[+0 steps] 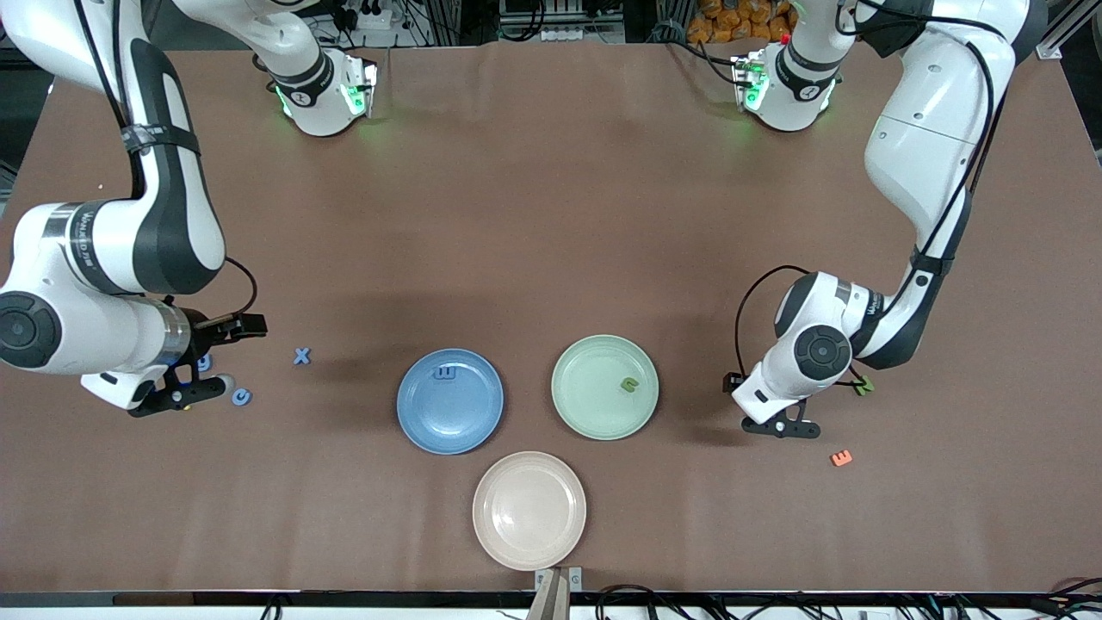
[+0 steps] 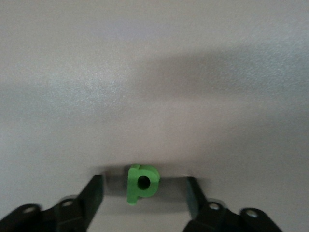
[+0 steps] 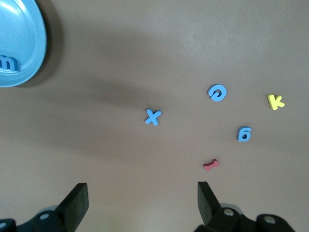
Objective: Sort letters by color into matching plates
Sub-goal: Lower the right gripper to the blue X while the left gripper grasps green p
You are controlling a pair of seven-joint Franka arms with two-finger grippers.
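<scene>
The blue plate (image 1: 448, 424) holds one blue letter (image 1: 446, 373). The green plate (image 1: 594, 406) holds one green letter (image 1: 631, 384). My left gripper (image 2: 145, 194) is down at the table toward the left arm's end, open, its fingers on either side of a green letter p (image 2: 141, 182) with a gap on each side. Another green letter (image 1: 863, 385) peeks out beside that arm. My right gripper (image 3: 142, 200) hangs open and empty near three loose blue letters: an x (image 3: 152, 116), a round one (image 3: 217, 93) and a 6-like one (image 3: 244, 134).
A beige-pink plate (image 1: 529, 517) lies nearest the front camera, between the two coloured plates. An orange letter (image 1: 841, 458) lies near the left gripper (image 1: 785, 424). A yellow K (image 3: 275, 101) and a small pink piece (image 3: 210, 165) lie among the blue letters.
</scene>
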